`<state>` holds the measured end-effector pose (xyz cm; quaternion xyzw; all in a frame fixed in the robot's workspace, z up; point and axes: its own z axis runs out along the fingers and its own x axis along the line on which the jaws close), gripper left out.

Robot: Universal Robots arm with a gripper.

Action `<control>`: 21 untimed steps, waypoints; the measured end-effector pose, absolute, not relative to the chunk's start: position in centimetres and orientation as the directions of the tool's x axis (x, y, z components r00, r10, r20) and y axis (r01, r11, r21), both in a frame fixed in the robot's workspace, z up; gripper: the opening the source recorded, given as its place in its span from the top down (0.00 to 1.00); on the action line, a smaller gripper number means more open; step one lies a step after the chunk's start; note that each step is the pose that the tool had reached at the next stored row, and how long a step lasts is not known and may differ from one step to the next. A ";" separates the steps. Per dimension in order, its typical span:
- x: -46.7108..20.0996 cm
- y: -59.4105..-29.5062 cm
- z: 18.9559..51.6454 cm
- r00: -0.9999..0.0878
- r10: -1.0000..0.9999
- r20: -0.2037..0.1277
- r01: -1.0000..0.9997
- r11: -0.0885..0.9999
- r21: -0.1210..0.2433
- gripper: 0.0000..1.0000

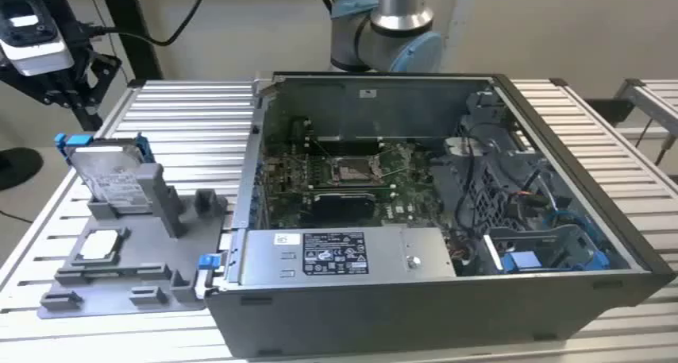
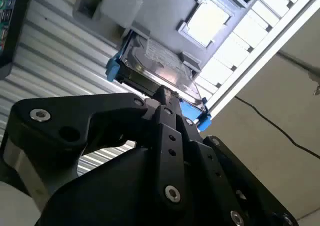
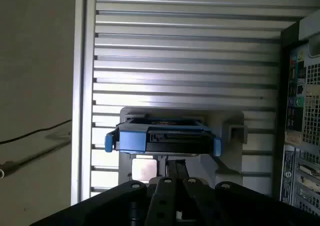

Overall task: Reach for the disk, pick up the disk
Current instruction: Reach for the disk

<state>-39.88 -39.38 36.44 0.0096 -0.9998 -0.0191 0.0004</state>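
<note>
Above the slatted table [image 3: 185,50], the end effector [image 3: 176,162] hangs clenched, its two fingers [image 2: 161,117] drawn together with nothing between them. It points at the disk [image 3: 162,138] but is apart from it. In the first wrist view the disk shows edge-on. In the exterior view it stands on its edge, leaning back a little, in a grey holder [image 1: 159,212] to the exterior view's left of the open computer case [image 1: 445,299]. A small white-topped chip [image 1: 101,244] lies flat on the same holder, just in front of the disk. The disk looks like a stiff metal slab, probably heavy for its size, with smooth faces that may slip under a light pinch, and it is likely sensitive to knocks. Its blue frame [image 3: 132,138] is plastic and may flex, so the surer hold seems to be across the two flat faces at the free upper edge, between the frame's corner tabs.
</note>
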 end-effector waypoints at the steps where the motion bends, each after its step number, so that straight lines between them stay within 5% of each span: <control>1: -39.9 -39.4 36.4 -1.000 -0.019 0.001 -0.019 0.999 0.038 1.00; 21: -41.0 -38.7 36.4 -1.000 -0.019 0.000 -0.019 0.999 0.038 1.00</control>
